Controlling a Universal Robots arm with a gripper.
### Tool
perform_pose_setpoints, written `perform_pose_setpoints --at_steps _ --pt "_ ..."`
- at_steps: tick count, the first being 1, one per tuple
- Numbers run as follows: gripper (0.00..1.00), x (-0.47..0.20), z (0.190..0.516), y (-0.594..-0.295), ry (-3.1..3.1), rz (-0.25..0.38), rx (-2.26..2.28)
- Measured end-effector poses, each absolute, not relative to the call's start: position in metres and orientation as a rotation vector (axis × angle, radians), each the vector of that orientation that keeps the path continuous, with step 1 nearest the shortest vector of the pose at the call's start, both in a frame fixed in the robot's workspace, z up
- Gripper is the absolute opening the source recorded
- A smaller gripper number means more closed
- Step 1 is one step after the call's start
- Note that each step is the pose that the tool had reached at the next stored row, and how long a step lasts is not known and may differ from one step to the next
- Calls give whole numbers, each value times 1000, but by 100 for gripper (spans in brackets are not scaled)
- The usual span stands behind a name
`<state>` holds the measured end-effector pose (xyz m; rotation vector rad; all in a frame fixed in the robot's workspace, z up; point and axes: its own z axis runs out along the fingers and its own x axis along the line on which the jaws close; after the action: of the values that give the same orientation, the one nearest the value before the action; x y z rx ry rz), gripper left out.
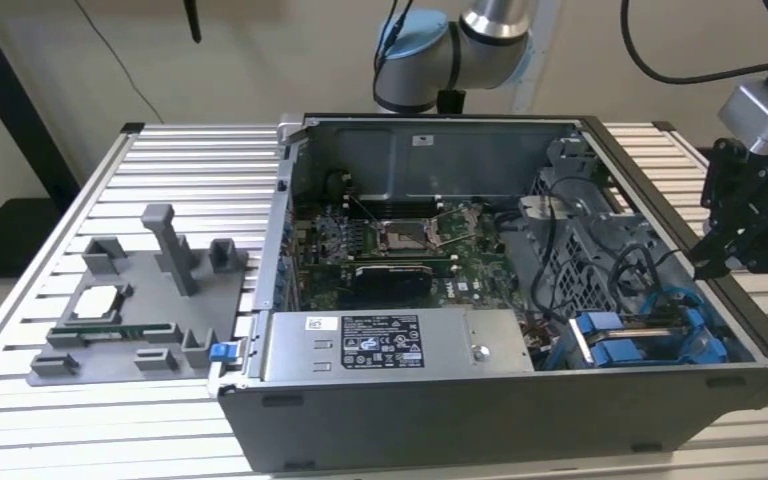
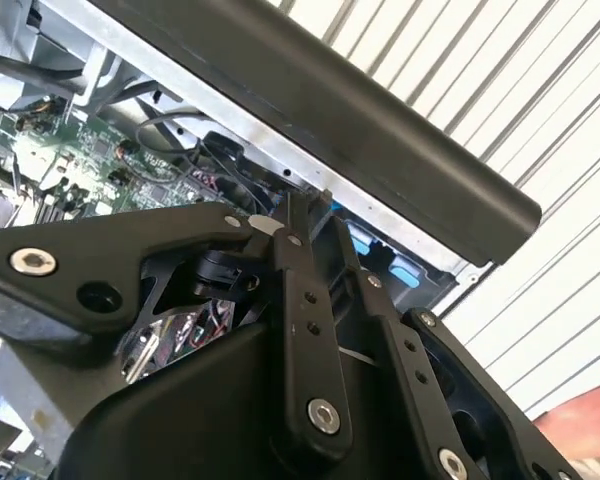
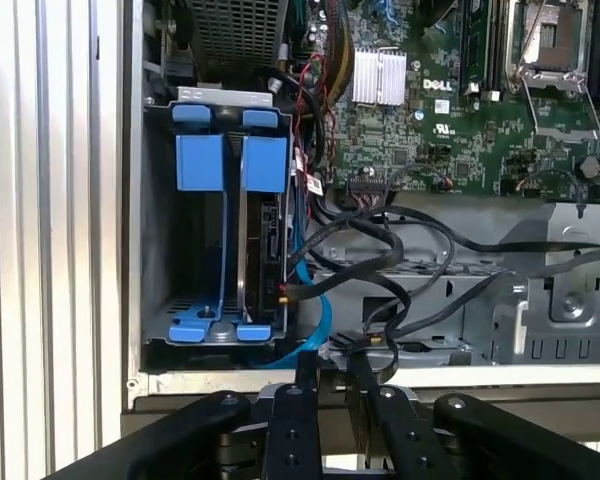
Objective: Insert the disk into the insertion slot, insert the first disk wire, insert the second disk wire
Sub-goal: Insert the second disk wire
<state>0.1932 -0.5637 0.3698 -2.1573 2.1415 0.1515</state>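
The gripper (image 3: 332, 365) is hovering over the edge of the open computer case (image 1: 518, 420). Its two black fingers (image 3: 307, 400) are standing almost pressed together, with a slim gap between them and nothing visibly pinched. In the second wrist view the gripper (image 2: 310, 205) and its own linkage are covering much of the case interior, and the case's dark rim (image 2: 380, 130) is cutting off the rest.

Ahead of the fingertips, the insertion slot (image 3: 195, 250) is lying just inside the case wall. The disk (image 3: 268, 250) is sitting in it edge-on, beneath one of two blue tabs (image 3: 265, 165). Only its dark narrow side is showing, so its label is hidden. Black wires (image 3: 380, 250) and a blue cable (image 3: 320, 320) are looping between the fingertips and the disk. Whether any of them is plugged into the disk cannot be told.

In the exterior view the gripper (image 1: 707, 268) is hanging beside the case, with the slot (image 1: 631, 340) below it. Farther from it, a grey power supply (image 1: 398, 345) is bearing a white label whose print cannot be made out. The motherboard (image 3: 430, 130) is carrying small white lettering.

A pale blurred shape (image 2: 580, 425) is being cut off at the picture's corner, and what it is cannot be told.
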Motion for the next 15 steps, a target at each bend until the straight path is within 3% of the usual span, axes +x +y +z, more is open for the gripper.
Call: perform_pose_setpoints --at_steps 10,11,15 --pt "100 196 364 -564 2136 150 -2155" --pt "0 196 364 -564 2135 151 -2155" --pt "0 196 364 -564 2135 152 -2155"
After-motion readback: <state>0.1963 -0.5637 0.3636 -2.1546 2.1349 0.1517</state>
